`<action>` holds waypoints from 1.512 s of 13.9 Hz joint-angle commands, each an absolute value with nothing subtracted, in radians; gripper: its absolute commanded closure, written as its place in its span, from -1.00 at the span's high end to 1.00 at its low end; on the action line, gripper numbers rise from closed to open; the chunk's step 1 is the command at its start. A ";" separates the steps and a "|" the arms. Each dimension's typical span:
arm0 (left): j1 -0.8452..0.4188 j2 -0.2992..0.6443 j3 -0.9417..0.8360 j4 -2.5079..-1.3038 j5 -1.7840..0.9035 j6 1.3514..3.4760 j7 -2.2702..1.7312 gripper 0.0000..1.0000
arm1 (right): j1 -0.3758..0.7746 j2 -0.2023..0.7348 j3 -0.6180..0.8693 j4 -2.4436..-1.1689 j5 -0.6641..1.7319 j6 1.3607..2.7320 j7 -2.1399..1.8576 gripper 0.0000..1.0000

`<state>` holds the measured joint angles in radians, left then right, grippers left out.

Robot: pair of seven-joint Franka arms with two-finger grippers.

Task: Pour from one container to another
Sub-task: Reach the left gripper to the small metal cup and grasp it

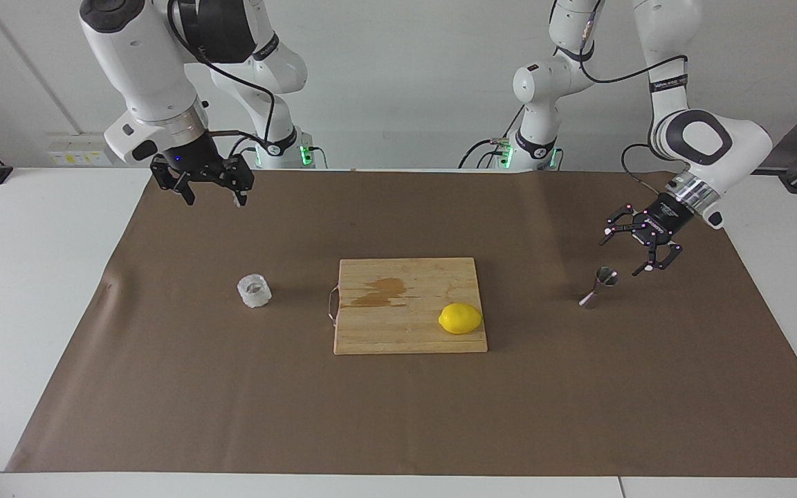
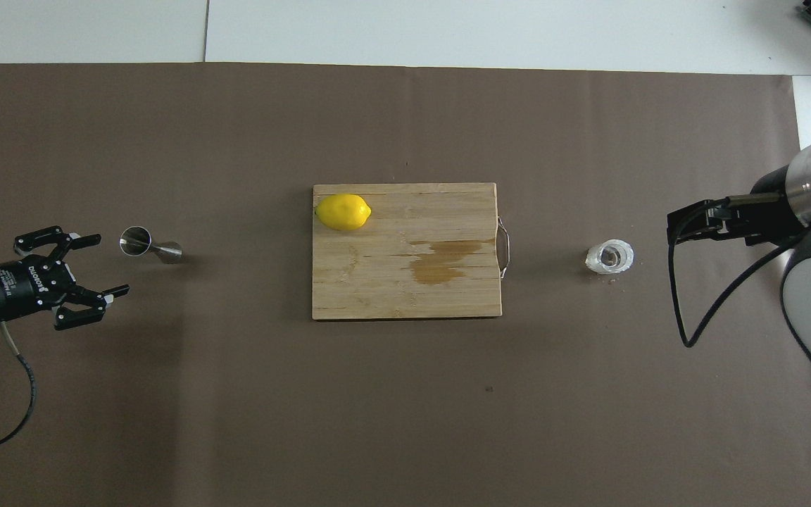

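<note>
The clear faceted glass cup (image 1: 254, 290) (image 2: 610, 257) stands on the brown mat toward the right arm's end. The steel jigger (image 1: 599, 286) (image 2: 148, 246) stands on the mat toward the left arm's end. My left gripper (image 1: 621, 256) (image 2: 106, 265) is open and empty, low and close beside the jigger's top, not touching it. My right gripper (image 1: 213, 197) (image 2: 671, 227) is open and empty. It hangs well above the mat, apart from the cup and toward the right arm's end.
A wooden cutting board (image 1: 405, 335) (image 2: 391, 299) with a wire handle lies mid-table between cup and jigger. A lemon (image 1: 460, 319) (image 2: 343, 212) sits on one corner of it. A wet stain marks the board. The brown mat (image 1: 398, 415) covers the table.
</note>
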<state>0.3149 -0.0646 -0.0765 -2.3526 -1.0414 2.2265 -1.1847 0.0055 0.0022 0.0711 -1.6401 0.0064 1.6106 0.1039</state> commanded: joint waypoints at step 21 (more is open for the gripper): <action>0.133 -0.040 -0.077 -2.384 -1.282 2.568 -1.212 1.00 | -0.012 0.008 0.080 -1.629 0.032 1.598 0.078 1.00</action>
<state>0.1513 -0.0607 -0.0835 -2.3983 -1.2626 2.5442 -1.2045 0.0055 0.0022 0.0711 -1.6401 0.0064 1.6106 0.1039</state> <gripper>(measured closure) 0.000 0.000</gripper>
